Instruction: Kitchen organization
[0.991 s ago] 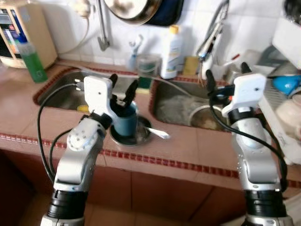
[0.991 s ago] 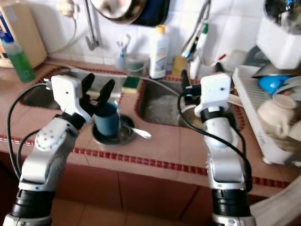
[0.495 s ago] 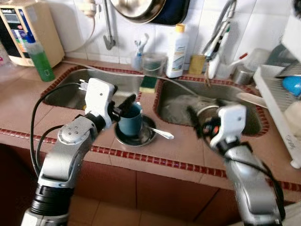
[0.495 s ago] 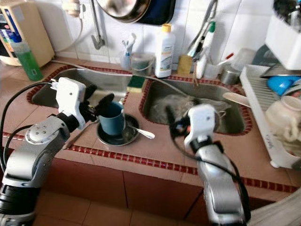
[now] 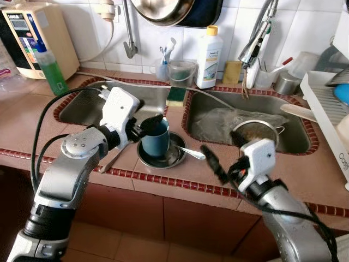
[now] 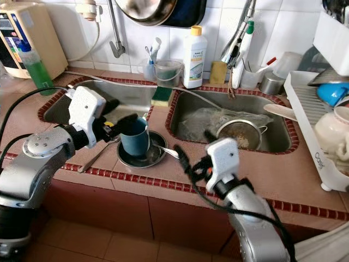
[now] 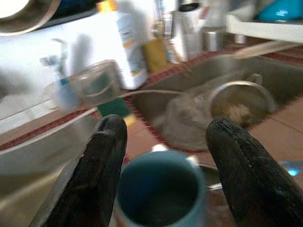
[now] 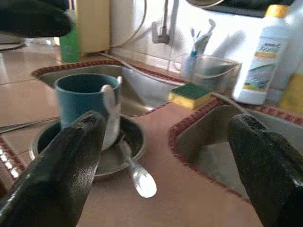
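Observation:
A blue mug stands upright on a round steel saucer on the tiled strip between the two sinks. A spoon lies on the saucer with its handle pointing right. My left gripper is open at the mug's rim, and in the left wrist view its fingers straddle the mug. My right gripper is open and low at the counter's front, right of the saucer. In the right wrist view it faces the mug and spoon.
A strainer sits in the right sink. A sponge, a soap bottle and a cup of brushes stand along the back. A green bottle is at far left, a dish rack at right. A utensil lies left of the saucer.
My right arm has come down from above the right sink to the counter's front, its fingers now turned towards the saucer. The left gripper stays at the mug. The camera shifted.

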You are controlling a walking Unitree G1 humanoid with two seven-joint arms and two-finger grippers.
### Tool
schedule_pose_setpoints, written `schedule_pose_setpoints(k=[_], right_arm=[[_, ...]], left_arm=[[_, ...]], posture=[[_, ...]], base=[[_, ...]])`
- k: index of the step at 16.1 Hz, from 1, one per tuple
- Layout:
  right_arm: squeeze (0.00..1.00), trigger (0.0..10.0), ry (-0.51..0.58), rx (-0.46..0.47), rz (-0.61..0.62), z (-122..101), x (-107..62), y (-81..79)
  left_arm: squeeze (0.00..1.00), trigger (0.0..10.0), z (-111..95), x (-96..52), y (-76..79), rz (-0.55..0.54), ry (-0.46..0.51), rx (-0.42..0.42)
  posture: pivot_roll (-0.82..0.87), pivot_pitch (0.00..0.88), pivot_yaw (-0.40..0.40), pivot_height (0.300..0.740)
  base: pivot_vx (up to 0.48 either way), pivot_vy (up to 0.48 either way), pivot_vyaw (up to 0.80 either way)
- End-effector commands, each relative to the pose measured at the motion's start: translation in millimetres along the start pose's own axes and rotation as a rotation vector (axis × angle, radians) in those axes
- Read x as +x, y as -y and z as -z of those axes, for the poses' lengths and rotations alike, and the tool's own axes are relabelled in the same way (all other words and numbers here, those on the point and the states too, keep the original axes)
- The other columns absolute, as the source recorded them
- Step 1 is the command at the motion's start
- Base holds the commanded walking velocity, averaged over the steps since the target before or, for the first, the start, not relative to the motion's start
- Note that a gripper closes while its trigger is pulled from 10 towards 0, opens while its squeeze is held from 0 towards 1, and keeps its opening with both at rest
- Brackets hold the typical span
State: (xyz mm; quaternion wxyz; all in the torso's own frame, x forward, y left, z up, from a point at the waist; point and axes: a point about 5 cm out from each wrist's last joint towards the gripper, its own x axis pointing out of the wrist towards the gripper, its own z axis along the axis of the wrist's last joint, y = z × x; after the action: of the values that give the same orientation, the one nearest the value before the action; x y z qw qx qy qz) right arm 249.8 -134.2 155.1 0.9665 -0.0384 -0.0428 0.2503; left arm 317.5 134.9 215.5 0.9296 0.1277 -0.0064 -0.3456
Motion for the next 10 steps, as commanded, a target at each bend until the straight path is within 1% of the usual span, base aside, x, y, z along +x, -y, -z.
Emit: schedule_pose_setpoints(k=[1, 3, 4, 6, 10], right_arm=[[0.0, 10.0, 0.021, 0.004, -0.026, -6.7, -0.9, -3.2], [0.0, 10.0, 0.001, 0.022, -0.051, -4.9, -3.1, -6.9], [0.0, 10.0, -0.018, 0.038, -0.072, -2.9, -5.1, -10.2], [0.0, 10.0, -0.022, 0.043, -0.083, -2.3, -5.0, -13.4], [0.0, 10.0, -0.022, 0.05, -0.084, -3.9, -4.2, -14.8]], left_arm=[[0.0, 10.0, -2.7, 2.7, 1.5, 0.034, -0.013, 0.012], [0.0, 10.0, 1.9, 7.9, 7.7, 0.081, -0.062, 0.018], [0.0, 10.0, 6.8, 13.3, 12.3, 0.113, -0.11, 0.026], [0.0, 10.0, 11.3, 18.2, 15.7, 0.144, -0.159, 0.036], [0.0, 10.0, 15.5, 23.7, 21.7, 0.196, -0.227, 0.074]], posture=[[-0.2, 0.033, 0.055, 0.736], [-0.21, 0.037, 0.066, 0.736], [-0.21, 0.038, 0.071, 0.736], [-0.21, 0.04, 0.076, 0.736], [-0.21, 0.042, 0.088, 0.736]], base=[[0.0, 0.0, 0.0], [0.0, 0.0, 0.0], [0.0, 0.0, 0.0], [0.0, 0.0, 0.0], [0.0, 0.0, 0.0]])
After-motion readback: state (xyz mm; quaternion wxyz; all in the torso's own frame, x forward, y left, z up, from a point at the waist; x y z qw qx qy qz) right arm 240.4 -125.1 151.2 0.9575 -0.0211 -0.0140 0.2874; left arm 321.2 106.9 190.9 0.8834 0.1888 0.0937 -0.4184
